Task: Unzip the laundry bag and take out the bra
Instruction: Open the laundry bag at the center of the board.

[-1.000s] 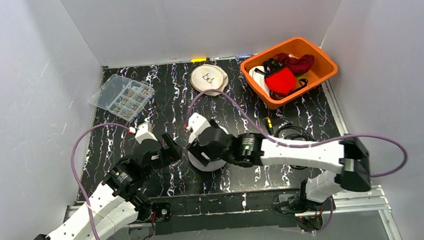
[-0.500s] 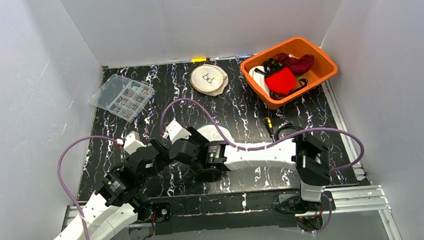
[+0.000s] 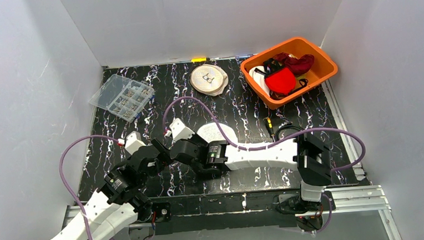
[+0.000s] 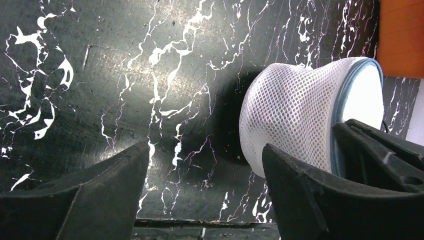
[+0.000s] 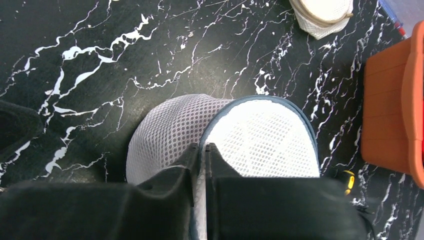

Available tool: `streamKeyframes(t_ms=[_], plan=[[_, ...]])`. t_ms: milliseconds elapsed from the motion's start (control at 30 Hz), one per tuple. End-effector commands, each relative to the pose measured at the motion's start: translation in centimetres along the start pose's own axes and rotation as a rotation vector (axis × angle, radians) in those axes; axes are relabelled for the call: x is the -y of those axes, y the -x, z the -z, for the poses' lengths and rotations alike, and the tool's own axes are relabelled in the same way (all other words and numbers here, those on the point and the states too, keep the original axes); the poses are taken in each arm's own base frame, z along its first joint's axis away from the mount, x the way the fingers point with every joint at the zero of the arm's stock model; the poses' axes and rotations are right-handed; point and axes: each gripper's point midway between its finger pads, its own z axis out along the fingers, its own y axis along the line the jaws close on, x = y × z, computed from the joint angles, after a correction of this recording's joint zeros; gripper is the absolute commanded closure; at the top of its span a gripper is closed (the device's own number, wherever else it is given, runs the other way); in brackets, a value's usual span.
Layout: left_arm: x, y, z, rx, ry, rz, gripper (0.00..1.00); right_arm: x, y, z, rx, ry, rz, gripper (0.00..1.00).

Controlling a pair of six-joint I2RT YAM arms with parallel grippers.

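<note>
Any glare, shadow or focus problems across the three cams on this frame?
Left wrist: sheen greys the black marble-pattern tabletop near the top, a dark shadow sits beside the white mesh laundry bag, left gripper's fingers slightly soft. Right wrist: mesh weave sharp, right gripper's fingers underexposed, no detail. Top external: evenly lit.

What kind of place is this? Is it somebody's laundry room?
Not a home, most likely a robot test lab. Two robot arms are bolted to a black marbled table boxed in by plain white walls, with a mesh laundry bag and an orange bin of clothes set out.
</note>
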Motion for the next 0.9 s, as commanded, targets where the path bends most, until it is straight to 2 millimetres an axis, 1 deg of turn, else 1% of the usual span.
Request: streamKeyframes(t_ms=[0, 33, 200, 333, 367, 433, 567, 733, 767, 833, 867], plan=[[-0.4, 0.2, -0.3, 0.019, 0.027, 0.002, 0.19, 1.7, 2.2, 1.9, 0.067, -0.022, -0.074, 0.94], [-0.4, 0.3, -0.3, 0.020, 0.026, 0.002, 0.19, 1.8, 2.2, 2.1, 0.072, -0.017, -0.083, 0.99], [0.2, 0.4, -0.4, 0.016, 0.012, -0.009, 0.20, 2.1, 2.7, 3.1, 0.094, 0.006, -0.124, 0.99], [1.3, 0.3, -0.5, 0.001, -0.018, -0.023, 0.20, 3.3, 3.1, 4.5, 0.120, 0.018, -0.176, 0.99], [1.8, 0.3, -0.7, -0.006, -0.033, -0.030, 0.20, 3.8, 3.1, 4.9, 0.125, 0.017, -0.192, 0.99], [3.6, 0.2, -0.6, -0.030, -0.094, -0.054, 0.20, 4.8, 3.0, 5.8, 0.139, 0.018, -0.226, 0.99], [7.2, 0.6, -0.6, -0.059, -0.191, -0.127, 0.19, 7.0, 1.8, 7.6, 0.161, 0.014, -0.295, 0.99], [11.4, 1.1, -0.8, -0.111, -0.283, -0.276, 0.18, 8.6, 0.6, 9.7, 0.210, 0.076, -0.391, 0.99], [12.1, 1.0, -0.9, -0.127, -0.298, -0.314, 0.18, 8.8, 0.1, 9.8, 0.208, 0.080, -0.394, 0.99], [13.1, 1.5, -1.0, -0.142, -0.297, -0.382, 0.18, 9.0, -0.4, 10.1, 0.208, 0.088, -0.409, 0.99], [13.0, 1.5, -1.3, -0.164, -0.276, -0.426, 0.18, 8.9, -0.5, 10.2, 0.208, 0.094, -0.412, 0.99]])
